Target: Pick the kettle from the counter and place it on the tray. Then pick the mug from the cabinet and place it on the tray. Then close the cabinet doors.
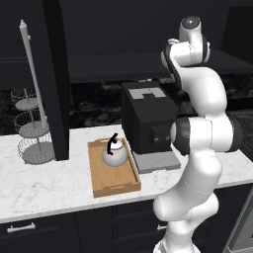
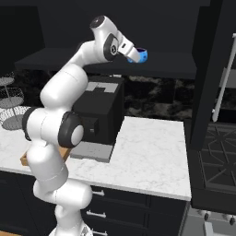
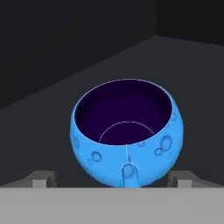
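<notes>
Reaching: the white arm stretches up into the open black cabinet [image 2: 152, 64], its gripper [image 3: 112, 177] at the blue mug [image 3: 127, 131].
Mug: squat, round-bellied, glossy bright blue with faint bubble-like dimples; dark purple inside with a thin pale ring at the bottom; the handle points toward the camera at 6 o'clock in the hand view.
Hand: jaws spread wide, one grey fingertip [image 3: 43, 178] at 8 o'clock of the mug and the other at 4 o'clock, both apart from its wall; nothing is held.
Mug place: upright on the dark matte cabinet shelf [image 3: 188, 87]; in the right base view it sits just past the wrist, at 1 o'clock of the coffee machine [image 2: 99, 113].
Kettle [image 1: 114, 153]: small, round, silver-grey metal, with a black arched handle; stands in the upper half of the tray.
Tray [image 1: 116, 185]: rectangular, light-brown wood, low raised rims; lies on the counter just beside the coffee machine, at its 9 o'clock in the left base view.
Counter [image 1: 44, 185]: white marble-look slab with grey veins.
Wire rack [image 1: 33, 129]: three round mesh tiers on a pale pole, at 9 o'clock of the tray, partly behind an open cabinet door [image 1: 57, 79].
Writing: none legible.
Hidden: the mug's base is behind the grey gripper body in the hand view; the arm covers most of the tray in the right base view.
</notes>
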{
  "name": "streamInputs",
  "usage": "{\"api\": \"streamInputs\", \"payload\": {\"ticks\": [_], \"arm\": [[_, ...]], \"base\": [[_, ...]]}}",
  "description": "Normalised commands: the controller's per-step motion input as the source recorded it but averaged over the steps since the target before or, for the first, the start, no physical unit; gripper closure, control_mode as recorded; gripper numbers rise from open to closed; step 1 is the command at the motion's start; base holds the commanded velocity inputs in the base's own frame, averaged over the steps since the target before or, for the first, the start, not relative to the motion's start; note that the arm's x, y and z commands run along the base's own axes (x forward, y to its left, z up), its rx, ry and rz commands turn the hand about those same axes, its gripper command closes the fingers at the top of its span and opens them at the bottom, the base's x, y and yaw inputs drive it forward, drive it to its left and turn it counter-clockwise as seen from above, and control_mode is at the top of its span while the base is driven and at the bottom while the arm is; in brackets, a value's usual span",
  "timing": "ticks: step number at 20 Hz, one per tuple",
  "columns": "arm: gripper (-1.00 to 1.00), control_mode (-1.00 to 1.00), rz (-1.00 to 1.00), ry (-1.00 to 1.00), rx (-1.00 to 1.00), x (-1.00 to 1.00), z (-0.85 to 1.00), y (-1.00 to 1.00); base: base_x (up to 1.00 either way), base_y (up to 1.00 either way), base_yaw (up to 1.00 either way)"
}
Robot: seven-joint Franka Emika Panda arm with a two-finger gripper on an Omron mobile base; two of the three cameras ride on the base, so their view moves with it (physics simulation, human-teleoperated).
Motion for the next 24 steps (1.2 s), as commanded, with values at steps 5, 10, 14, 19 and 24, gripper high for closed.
{"api": "streamInputs", "payload": {"ticks": [5, 10, 14, 19, 24], "arm": [[1.00, -1.00, -0.03, 0.00, 0.03, 0.00, 0.00, -0.15], [1.00, -1.00, -0.04, 0.00, 0.03, 0.00, -0.03, -0.12], [1.00, -1.00, -0.02, 0.00, 0.02, 0.00, -0.08, -0.06], [1.00, -1.00, 0.00, -0.03, 0.01, -0.02, -0.09, -0.01], [1.00, -1.00, 0.00, -0.11, 0.00, -0.58, -0.09, 0.00]], "base": [[0.00, 0.00, 0.00], [0.00, 0.00, 0.00], [0.00, 0.00, 0.00], [0.00, 0.00, 0.00], [0.00, 0.00, 0.00]]}}
